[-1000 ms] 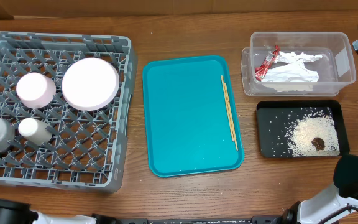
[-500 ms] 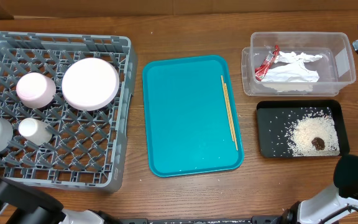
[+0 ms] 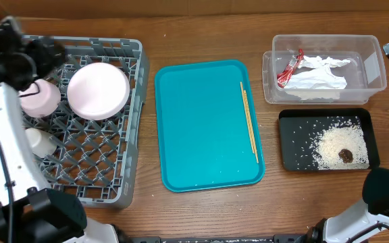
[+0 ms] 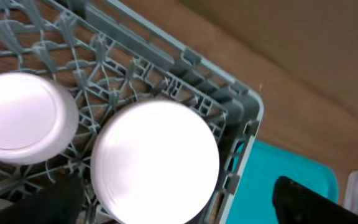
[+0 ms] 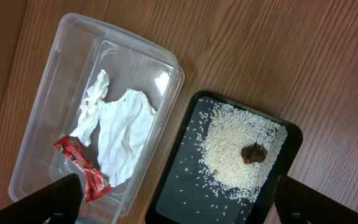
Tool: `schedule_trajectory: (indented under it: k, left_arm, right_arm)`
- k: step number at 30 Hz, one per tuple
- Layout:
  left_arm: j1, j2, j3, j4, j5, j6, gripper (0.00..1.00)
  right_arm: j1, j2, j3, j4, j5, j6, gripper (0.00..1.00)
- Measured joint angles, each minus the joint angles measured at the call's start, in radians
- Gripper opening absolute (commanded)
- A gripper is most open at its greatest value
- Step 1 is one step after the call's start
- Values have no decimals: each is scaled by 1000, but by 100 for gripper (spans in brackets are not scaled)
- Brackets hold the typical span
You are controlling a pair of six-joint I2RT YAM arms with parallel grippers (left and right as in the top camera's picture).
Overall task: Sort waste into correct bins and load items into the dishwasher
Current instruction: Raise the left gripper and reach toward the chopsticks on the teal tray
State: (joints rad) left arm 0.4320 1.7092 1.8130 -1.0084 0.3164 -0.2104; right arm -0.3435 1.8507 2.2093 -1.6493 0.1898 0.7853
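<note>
L. gripper (image 4: 176,186) hangs over the far part of the grey dish rack (image 3: 138,81), fingers spread wide w/ nothing between them. The large plate (image 4: 155,160) sits directly below and a pale pink bowl (image 4: 23,118) just to its left, both resting in the rack. Overhead, the L. arm runs across the rack's left side, partly covering the small cup (image 3: 39,142). That is the main hazard. A drop or sideways swing from here could put a finger on the plate's rim and tip it against the bowl. A careless pull toward the near edge could drag the arm across the cup. R. gripper (image 5: 188,199) also stands fully open and empty, high over the right side. Below it the clear tub (image 3: 377,67) holds the red wrapper (image 3: 289,67) and napkin (image 3: 319,77). The black tray (image 3: 289,162), just near of the tub, holds the rice (image 3: 336,145) and brown lump (image 3: 345,155). A knock to that shallow tray would likely scatter grains onto the table. Mid-table, chopsticks (image 3: 249,121) lie at the right of the teal tray (image 3: 201,128). They look thin and prob. roll-prone, hard to pinch cleanly.
</note>
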Motion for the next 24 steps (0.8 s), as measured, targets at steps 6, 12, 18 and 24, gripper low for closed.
schedule_trajectory:
  k: [6, 12, 18, 24]
  left_arm:
    - [-60, 120, 2, -54, -72, 27, 83]
    - [-70, 254, 2, -131, -81, 89, 40]
    - [-165, 260, 8, -164, 24, 119, 6]
    - [-343, 219, 21, -172, 181, 113, 53]
  right_arm:
    - [0, 0, 0, 0, 0, 0, 100]
    - [0, 0, 0, 0, 0, 0, 100]
    - [0, 0, 0, 0, 0, 0, 100]
    - [0, 0, 0, 0, 0, 0, 100]
